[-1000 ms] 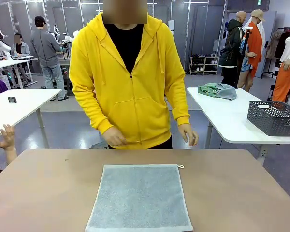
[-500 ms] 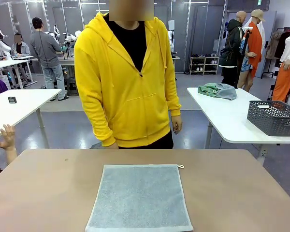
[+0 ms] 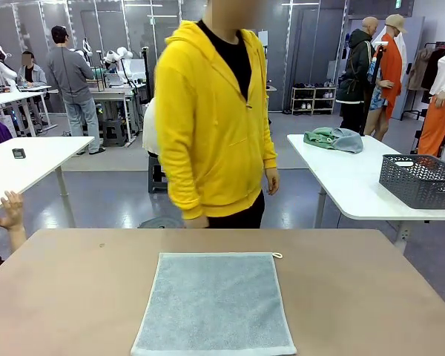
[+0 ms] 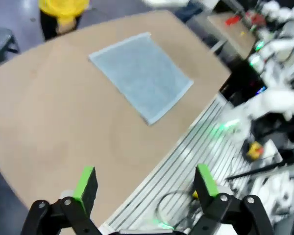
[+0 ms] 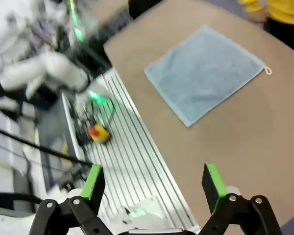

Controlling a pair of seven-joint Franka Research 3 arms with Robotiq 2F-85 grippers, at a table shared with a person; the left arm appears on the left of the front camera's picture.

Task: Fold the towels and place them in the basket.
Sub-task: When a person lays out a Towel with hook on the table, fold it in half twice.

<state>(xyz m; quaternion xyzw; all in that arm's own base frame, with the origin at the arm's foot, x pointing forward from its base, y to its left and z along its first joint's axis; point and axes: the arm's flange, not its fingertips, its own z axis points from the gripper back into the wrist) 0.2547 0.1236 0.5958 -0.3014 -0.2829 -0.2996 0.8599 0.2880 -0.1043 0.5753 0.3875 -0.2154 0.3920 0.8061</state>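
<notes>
Fingers spread, holding nothing, on left gripper [image 4: 146,178] and right gripper [image 5: 152,176]; towel [image 3: 216,302] flat on table [image 3: 371,297], basket [image 3: 419,180] at its 2 o'clock.

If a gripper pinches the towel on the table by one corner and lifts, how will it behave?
Probably floppy: the towel lies completely flat on the table, so it should drape and hang rather than hold its shape. It is likely light, being a single thin layer. Its surface looks textured, so a push may bunch it instead of sliding it.
</notes>
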